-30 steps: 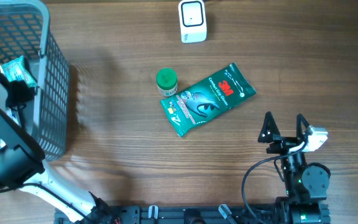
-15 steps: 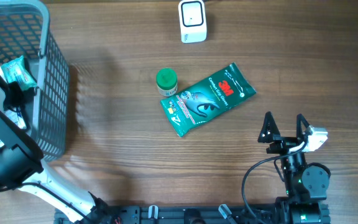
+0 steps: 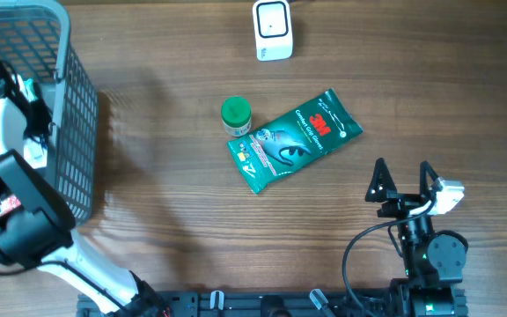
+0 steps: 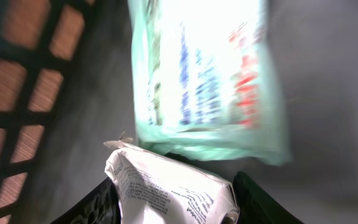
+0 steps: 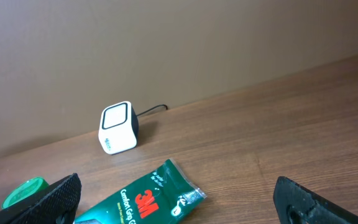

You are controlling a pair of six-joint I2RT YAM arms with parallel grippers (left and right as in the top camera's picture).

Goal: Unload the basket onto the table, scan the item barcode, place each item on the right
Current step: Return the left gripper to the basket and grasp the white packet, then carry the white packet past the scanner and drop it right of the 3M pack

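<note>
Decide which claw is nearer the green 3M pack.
Right. The right claw hangs open above the table near the pack; the left claw is far off in the basket, gripping a packet.

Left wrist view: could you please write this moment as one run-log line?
left claw: closed on white packet in basket | right claw: open, empty | scanner: no item

Soft, even light falls from above on the surface (image 3: 174, 202), and the overhead view is sharp; the basket (image 3: 77, 132) throws a faint shadow rightward. The left wrist view is dim and smeared, its pale green pouch (image 4: 210, 81) glaring white, the white packet (image 4: 173, 190) crisper.
</note>
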